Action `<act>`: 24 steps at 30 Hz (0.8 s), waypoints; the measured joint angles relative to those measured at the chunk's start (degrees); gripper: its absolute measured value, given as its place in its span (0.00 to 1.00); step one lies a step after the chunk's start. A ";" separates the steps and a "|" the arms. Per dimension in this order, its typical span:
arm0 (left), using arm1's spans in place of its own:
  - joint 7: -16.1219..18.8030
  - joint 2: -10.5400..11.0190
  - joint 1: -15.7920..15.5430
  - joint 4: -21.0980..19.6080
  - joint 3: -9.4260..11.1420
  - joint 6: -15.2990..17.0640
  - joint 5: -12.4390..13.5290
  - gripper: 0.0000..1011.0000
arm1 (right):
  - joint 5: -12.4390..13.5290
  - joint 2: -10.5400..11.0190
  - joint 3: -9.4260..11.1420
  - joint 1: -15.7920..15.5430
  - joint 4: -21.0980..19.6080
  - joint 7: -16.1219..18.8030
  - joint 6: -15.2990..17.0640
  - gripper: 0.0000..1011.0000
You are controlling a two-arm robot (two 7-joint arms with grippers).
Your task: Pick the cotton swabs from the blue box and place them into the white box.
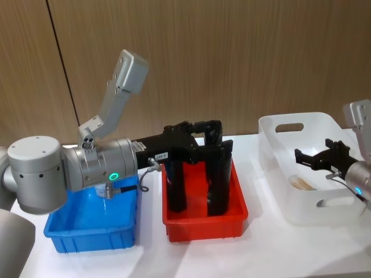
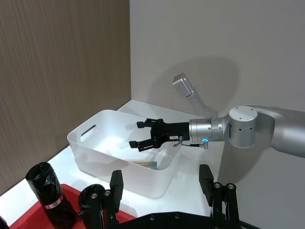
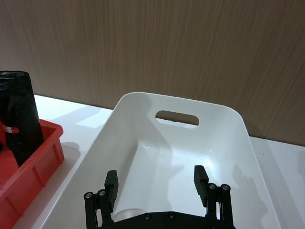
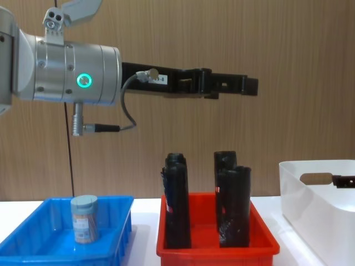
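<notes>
With your right gripper (image 2: 136, 135) spread empty over the white box (image 1: 271, 156), one tub of cotton swabs (image 1: 302, 183) lying inside, you likely needed to bring your left gripper (image 2: 160, 172), spread above the red bin (image 1: 174, 223), squarely over the other tub (image 4: 84, 219) upright in the blue box (image 1: 87, 237).

- blue box (image 1: 93, 223): bright blue all over, no pattern
- cotton swabs (image 4: 84, 219): clear tub, pale blue-grey lid, light sticks showing through
- red bin (image 1: 203, 223): plain solid red
- black tubes (image 4: 177, 202): black, one's got a little red-and-white label
- white box (image 1: 301, 202): just plain white
- left gripper (image 4: 247, 86): black, tiny white tag further back
- right gripper (image 2: 136, 134): black too
- left arm (image 4: 72, 66): silver-grey, glowing green ring
- right arm (image 2: 243, 126): same silver-grey, ring looks more teal
- wall (image 1: 232, 58): brown wood grain, thin dark vertical seam
- table (image 1: 151, 255): white
</notes>
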 joint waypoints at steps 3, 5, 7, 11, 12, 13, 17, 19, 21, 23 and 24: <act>0.00 0.00 0.00 0.00 0.00 -0.01 0.01 0.99 | 0.00 0.00 0.00 0.00 0.00 0.00 -0.01 0.99; 0.06 0.01 0.03 -0.02 0.01 -0.06 0.04 0.99 | 0.00 0.01 0.00 -0.06 -0.12 0.00 -0.01 0.99; 0.39 0.06 0.22 -0.11 0.05 -0.28 0.16 0.99 | 0.04 0.04 -0.02 -0.36 -0.55 -0.04 -0.04 0.99; 2.36 0.31 1.12 -0.61 0.29 -1.43 0.70 0.99 | 0.40 0.15 -0.15 -1.44 -2.15 -0.51 -0.13 0.99; 2.36 0.31 1.12 -0.61 0.29 -1.43 0.70 0.99 | 0.46 0.20 -0.19 -1.74 -2.57 -0.62 -0.14 0.99; 3.29 0.45 1.56 -0.84 0.41 -2.00 0.98 0.99 | 0.57 0.27 -0.26 -2.39 -3.51 -0.90 -0.18 0.99; 5.97 0.80 2.82 -1.53 0.76 -3.55 1.80 0.99 | 1.09 0.47 -0.49 -4.28 -6.24 -1.63 -0.31 0.99; 7.70 1.04 3.63 -2.00 0.99 -4.70 2.34 0.99 | 1.42 0.62 -0.63 -5.48 -8.01 -2.11 -0.42 0.99; 9.38 1.26 4.43 -2.45 1.21 -5.69 2.82 0.99 | 1.62 0.71 -0.72 -6.28 -9.15 -2.43 -0.50 0.99; 10.58 1.42 4.97 -2.74 1.37 -6.42 3.17 0.99 | 1.82 0.79 -0.80 -7.10 -10.32 -2.78 -0.56 0.99; 11.17 1.49 5.22 -2.90 1.43 -6.79 3.35 0.99 | 1.99 0.87 -0.89 -7.81 -11.40 -3.07 -0.60 0.99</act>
